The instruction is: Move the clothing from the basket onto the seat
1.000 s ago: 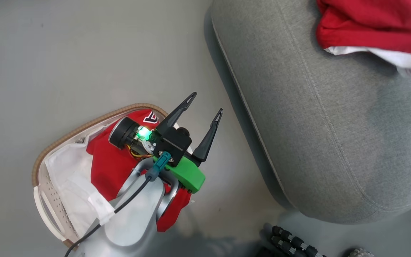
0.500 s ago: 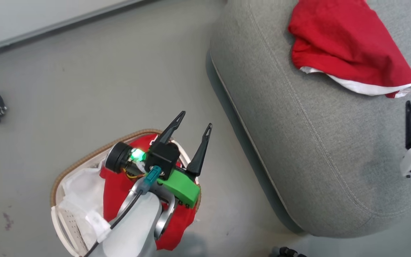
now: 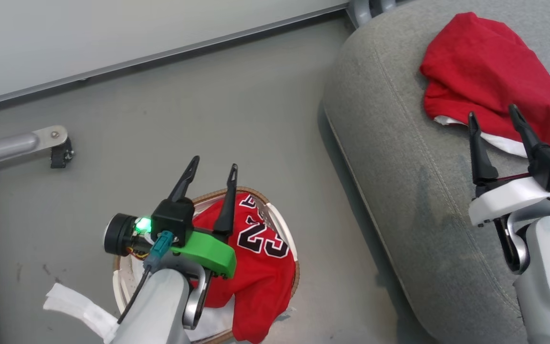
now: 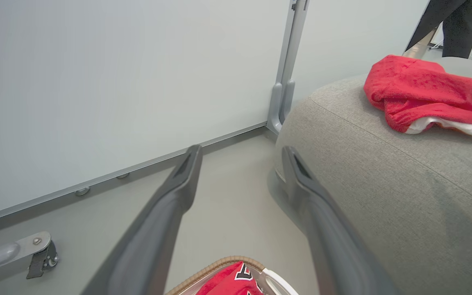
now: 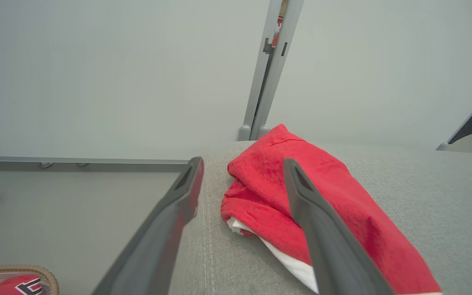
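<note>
Low in the head view, on the floor (image 3: 184,119): basket (image 3: 286,229), brown-rimmed, holding a red jersey (image 3: 256,282) marked "23" in black, white-edged numerals. The jersey's lower part drapes over the near rim. A white tag on the left arm's cable trails out at the basket's left. To the right, apart from the basket: grey seat (image 3: 389,157) with a stitched seam, bearing a second red garment (image 3: 480,71), crumpled, with white trim along its near edge.

Left gripper (image 3: 214,163) hovers above the basket's far side, fingers spread wide and holding nothing. Right gripper (image 3: 492,112) hangs over the seat at the garment's white edge, fingers likewise well apart and empty.

The head view gives the numerals in full, whereas both wrist views crop them to a fragment at the bottom edge. The left wrist view shows the garment side-on, atop the seat's rounded shoulder. The right wrist view shows the garment's folds, with one finger crossing in front of it. Both wrist views add a pale wall (image 4: 96,82) and a grey post (image 4: 287,61) behind the seat.
</note>
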Controlling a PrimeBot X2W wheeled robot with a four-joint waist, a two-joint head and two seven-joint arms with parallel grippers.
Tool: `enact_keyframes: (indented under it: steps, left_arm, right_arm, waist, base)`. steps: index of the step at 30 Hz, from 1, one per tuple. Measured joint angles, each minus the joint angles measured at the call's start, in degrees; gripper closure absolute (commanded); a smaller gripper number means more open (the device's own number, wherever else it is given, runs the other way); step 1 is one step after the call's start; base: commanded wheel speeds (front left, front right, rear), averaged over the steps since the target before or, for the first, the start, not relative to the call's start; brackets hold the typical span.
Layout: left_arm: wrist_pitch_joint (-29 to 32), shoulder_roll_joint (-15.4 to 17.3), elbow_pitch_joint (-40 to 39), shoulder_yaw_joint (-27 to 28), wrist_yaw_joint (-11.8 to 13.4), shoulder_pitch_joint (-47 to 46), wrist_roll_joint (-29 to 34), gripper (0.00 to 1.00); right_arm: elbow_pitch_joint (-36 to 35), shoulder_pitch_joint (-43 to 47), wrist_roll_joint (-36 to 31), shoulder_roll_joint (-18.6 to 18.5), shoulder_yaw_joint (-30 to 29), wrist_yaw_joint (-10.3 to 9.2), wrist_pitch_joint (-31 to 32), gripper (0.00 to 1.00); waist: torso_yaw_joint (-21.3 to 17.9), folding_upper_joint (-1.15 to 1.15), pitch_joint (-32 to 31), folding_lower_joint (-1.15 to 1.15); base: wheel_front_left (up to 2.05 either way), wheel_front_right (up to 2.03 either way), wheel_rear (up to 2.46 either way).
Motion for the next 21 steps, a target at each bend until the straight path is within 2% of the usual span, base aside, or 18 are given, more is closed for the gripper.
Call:
enact_keyframes:
  steps: [11, 21]
  left_arm:
    - [0.0, 0.2, -0.4, 11.5, 1.5, 5.9, 0.7, 0.0]
    - [0.0, 0.2, -0.7, 19.0, 1.3, 13.8, 2.1, 0.0]
  right_arm:
    - [-2.1, 2.6, 0.6, 3.7, 4.6, 0.0, 0.0, 0.0]
    - [-2.3, 9.6, 0.7, 4.9, 5.8, 0.0, 0.0, 0.0]
  waist:
    - [7.0, 0.0, -3.9, 0.0]
    - [10.2, 0.0, -9.1, 0.0]
  base:
    - [0.0, 0.0, 0.0]
    - [0.0, 0.0, 0.0]
